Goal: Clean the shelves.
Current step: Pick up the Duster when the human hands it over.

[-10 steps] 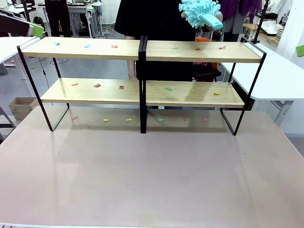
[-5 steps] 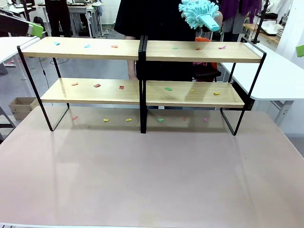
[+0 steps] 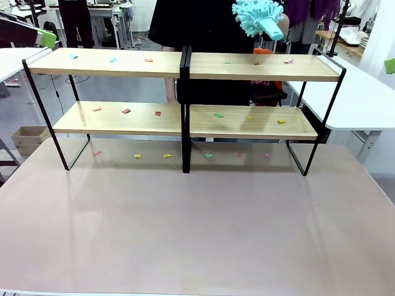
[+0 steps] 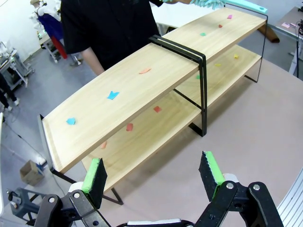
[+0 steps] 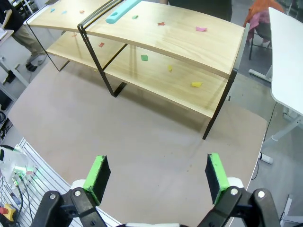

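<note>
In front of the shelves a wide stretch of table gives open room right up to the frame. The gap between the tiers is open from the front, split midway by paired black posts. Behind the shelves a person closes off the far side, holding a teal duster above the right top board. Small paper scraps dot the boards and the table beneath.
</note>
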Robot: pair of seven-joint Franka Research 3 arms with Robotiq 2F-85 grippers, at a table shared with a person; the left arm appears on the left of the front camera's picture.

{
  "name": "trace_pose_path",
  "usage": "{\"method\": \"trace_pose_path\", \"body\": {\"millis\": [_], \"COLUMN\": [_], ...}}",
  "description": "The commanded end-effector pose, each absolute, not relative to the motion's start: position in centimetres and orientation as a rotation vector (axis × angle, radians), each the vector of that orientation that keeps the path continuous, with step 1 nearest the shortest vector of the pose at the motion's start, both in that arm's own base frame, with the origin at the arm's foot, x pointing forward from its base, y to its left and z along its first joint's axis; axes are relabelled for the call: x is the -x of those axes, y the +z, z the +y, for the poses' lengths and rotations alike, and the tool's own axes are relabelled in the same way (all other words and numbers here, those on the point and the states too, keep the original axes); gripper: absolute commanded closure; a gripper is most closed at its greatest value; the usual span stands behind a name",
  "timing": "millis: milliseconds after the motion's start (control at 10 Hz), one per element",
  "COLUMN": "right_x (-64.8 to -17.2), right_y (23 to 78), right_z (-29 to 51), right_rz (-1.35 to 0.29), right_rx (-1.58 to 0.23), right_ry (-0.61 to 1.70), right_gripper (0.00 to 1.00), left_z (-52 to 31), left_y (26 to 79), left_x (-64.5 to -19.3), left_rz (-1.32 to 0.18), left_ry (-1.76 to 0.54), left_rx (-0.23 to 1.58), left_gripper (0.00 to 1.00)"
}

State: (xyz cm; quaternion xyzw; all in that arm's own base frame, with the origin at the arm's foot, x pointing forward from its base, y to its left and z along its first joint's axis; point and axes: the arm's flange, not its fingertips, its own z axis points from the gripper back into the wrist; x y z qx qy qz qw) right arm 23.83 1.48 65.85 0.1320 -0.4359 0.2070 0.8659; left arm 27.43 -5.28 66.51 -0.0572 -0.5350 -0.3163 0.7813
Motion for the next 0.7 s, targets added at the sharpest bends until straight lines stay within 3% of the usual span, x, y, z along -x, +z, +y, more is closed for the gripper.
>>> {"method": "trace_pose_path", "body": {"millis": [0, 600], "right_x": [-23.79, -23.83], "right_y": [65.90, 65.85], "right_z": [1.44, 1.48], "right_rz": [-0.913, -0.913], "right_rx": [-0.277, -0.277], "right_ry": [0.433, 0.434], "right_gripper": [0.00, 0.00], "left_z": [-5.31, -5.31], "left_y": [66.57, 66.57], "left_x": [-27.39, -27.39], "left_rz": [-1.160, -1.160], "left_ry": [-0.685, -0.685], "left_rx": [0.124, 0.124], "left_gripper": [0.00, 0.00]}}
